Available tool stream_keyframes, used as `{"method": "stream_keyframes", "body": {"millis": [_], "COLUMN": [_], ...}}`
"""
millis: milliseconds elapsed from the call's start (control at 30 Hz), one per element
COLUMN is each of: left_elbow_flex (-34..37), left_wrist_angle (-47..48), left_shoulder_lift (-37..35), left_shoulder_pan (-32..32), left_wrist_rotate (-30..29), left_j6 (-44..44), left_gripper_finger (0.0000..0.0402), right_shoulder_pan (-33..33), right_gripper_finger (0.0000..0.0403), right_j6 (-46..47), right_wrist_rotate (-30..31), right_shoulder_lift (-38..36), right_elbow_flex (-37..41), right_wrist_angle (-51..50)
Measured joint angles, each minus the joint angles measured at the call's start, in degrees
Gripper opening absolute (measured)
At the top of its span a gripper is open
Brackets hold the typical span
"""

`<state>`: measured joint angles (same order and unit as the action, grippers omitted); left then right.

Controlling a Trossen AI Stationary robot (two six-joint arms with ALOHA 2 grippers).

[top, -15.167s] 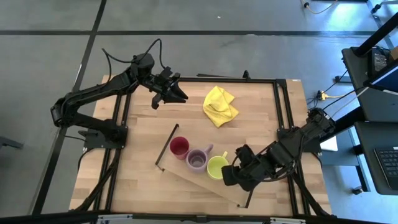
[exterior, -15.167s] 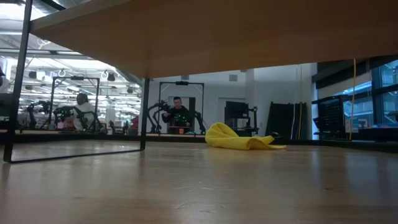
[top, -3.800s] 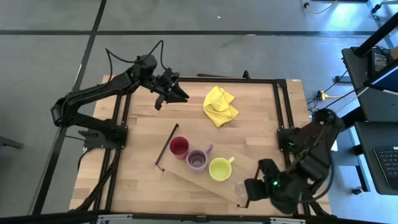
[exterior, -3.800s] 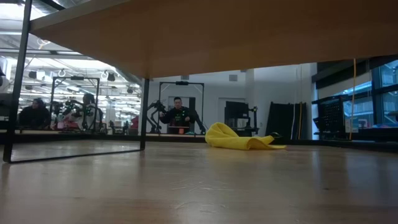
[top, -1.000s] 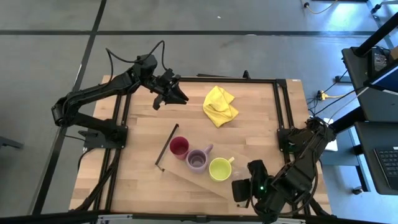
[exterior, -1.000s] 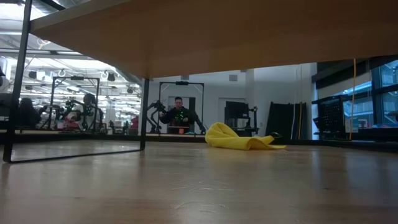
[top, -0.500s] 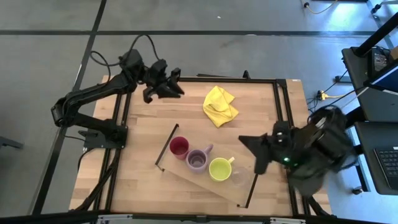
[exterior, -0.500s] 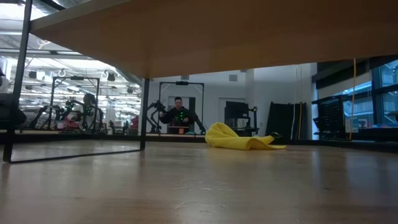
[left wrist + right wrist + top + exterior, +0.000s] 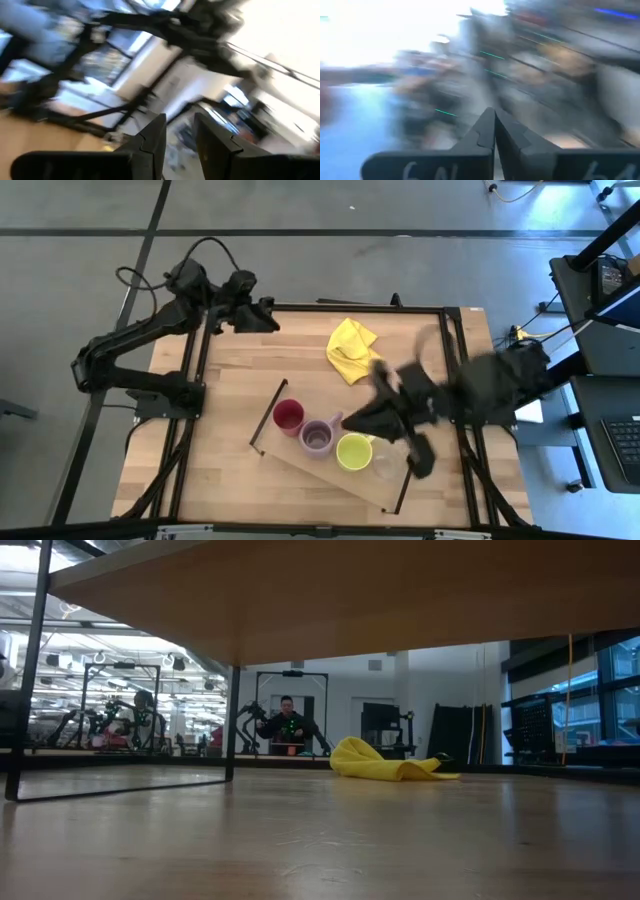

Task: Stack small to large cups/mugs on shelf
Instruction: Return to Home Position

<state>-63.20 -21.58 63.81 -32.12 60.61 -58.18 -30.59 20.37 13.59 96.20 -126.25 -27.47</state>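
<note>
Red cup, purple mug, yel-grn mug, tumbler on shelf; R gripper closed, L gripper narrow gap

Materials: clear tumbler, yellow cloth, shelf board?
Shelf: pale matte wood by its tone; thin black rails, probably metal. Tumbler: clear glass or plastic; the shelf shows through it. Cloth: soft matte fabric, crumpled into folds.

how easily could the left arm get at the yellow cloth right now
Probably easily. The left gripper hangs over a left corner of the table, fingers open, and nothing stands between it and the yellow cloth. The right arm is on the cloth's other side.
</note>
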Motion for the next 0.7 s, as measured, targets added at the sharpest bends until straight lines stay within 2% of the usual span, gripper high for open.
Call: {"method": "stream_keyframes", "body": {"millis": [67,100,133,167,300,400,500,567,633,700], "left_elbow_flex": [0.0,0.0,0.0,0.1,0.1,0.0,-0.1,1.3,6.8,14.9], "left_wrist_angle": [10.1,15.3,20.0,23.9,30.7,32.9,39.1,44.6,45.3,38.1], "left_shoulder_lift": [-2.5,-3.9,-5.7,-7.7,-18.0,-27.6,-38.2,-44.5,-51.0,-57.6], "left_shoulder_pan": [0.0,0.0,0.1,0.1,1.4,2.8,3.9,4.0,4.0,3.8], "left_wrist_rotate": [-5.1,-7.7,-10.4,-12.6,-22.7,-29.5,-34.5,-37.1,-38.4,-37.8], "left_j6": [5.0,8.2,11.4,13.8,19.5,21.4,26.8,29.4,29.9,26.7], "left_gripper_finger": [0.0094,0.0094,0.0094,0.0094,0.0094,0.0094,0.0094,0.0094,0.0094,0.0094], "right_shoulder_pan": [5.5,7.8,9.6,11.1,17.2,21.8,26.0,28.2,29.0,29.0], "right_gripper_finger": [0.0014,0.0014,0.0014,0.0014,0.0014,0.0014,0.0014,0.0014,0.0014,0.0014], "right_j6": [-2.7,-2.0,0.4,3.3,10.1,9.3,9.2,8.8,7.1,5.8], "right_wrist_rotate": [-20.7,-28.7,-33.6,-35.6,-33.8,-39.3,-41.2,-35.5,-29.4,-26.8], "right_shoulder_lift": [-0.1,-0.1,-0.3,-0.6,-3.4,-6.9,-13.8,-20.6,-27.8,-35.3], "right_elbow_flex": [5.2,8.1,11.3,14.5,26.2,33.4,41.5,48.8,56.7,64.7], "right_wrist_angle": [14.8,20.5,23.7,24.7,30.2,39.3,35.8,31.4,33.0,37.6]}}
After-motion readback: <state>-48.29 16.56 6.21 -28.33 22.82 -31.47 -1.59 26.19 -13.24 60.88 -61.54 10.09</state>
